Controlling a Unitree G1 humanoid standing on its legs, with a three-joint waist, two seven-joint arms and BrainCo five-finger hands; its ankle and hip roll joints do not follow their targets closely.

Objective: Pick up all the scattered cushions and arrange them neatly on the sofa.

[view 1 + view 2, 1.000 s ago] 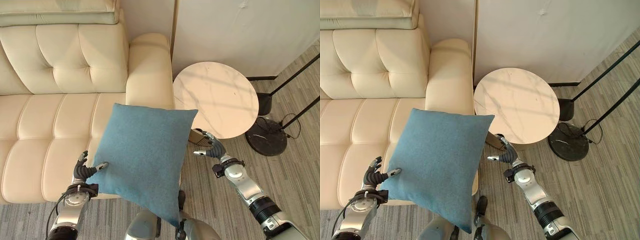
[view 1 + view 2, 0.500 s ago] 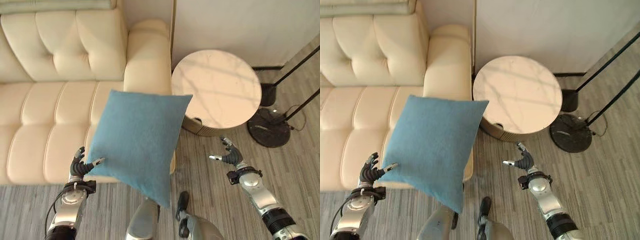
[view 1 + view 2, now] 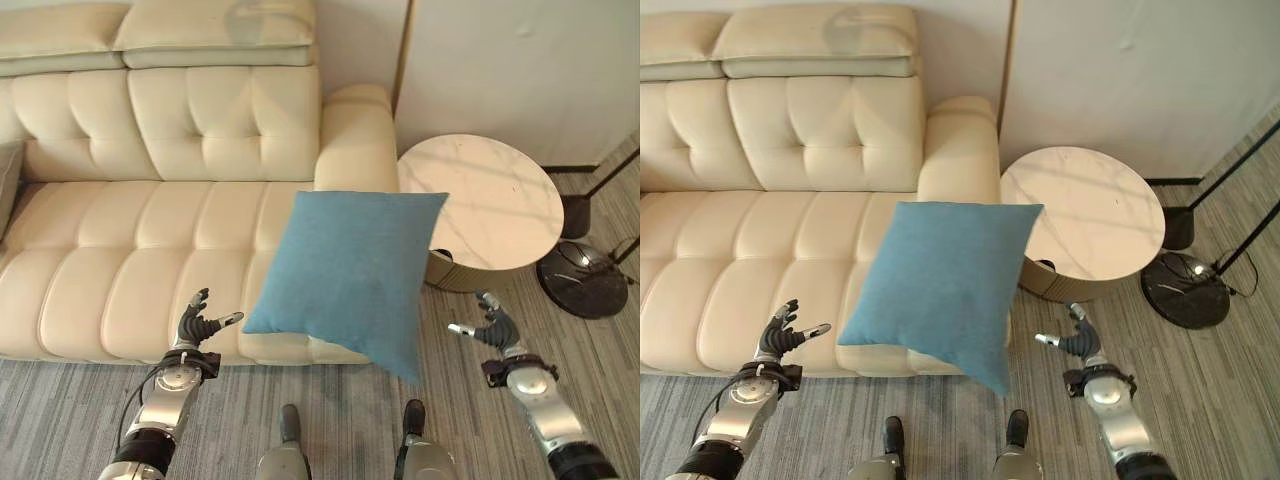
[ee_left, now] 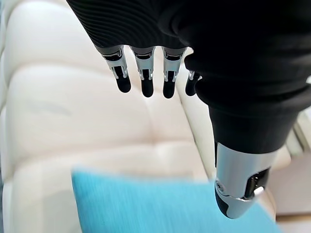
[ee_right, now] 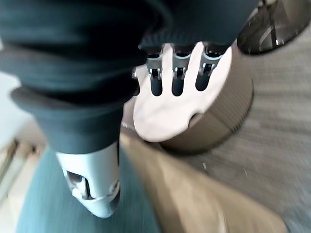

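A blue square cushion (image 3: 350,272) rests, tilted with one corner pointing down toward the floor, on the right end of the cream tufted leather sofa (image 3: 150,220) and overlapping its armrest (image 3: 352,140) in the head views; neither hand touches it; the left hand (image 3: 197,325) is raised near the sofa's front edge, just left of the cushion's left corner, fingers spread and relaxed, thumb pointing toward the cushion, holding nothing; in the left wrist view its fingers (image 4: 146,80) are straight over the sofa seat, with the cushion past the thumb; the right hand (image 3: 494,324) is held up over the grey wood-plank floor (image 3: 470,420), well right of the cushion's lower corner and near the round marble-topped side table (image 3: 480,205), fingers loosely open and empty; a black floor-lamp base (image 3: 583,280) stands on the floor right of the table; a pale back cushion (image 3: 160,30) lies along the top of the sofa's backrest.
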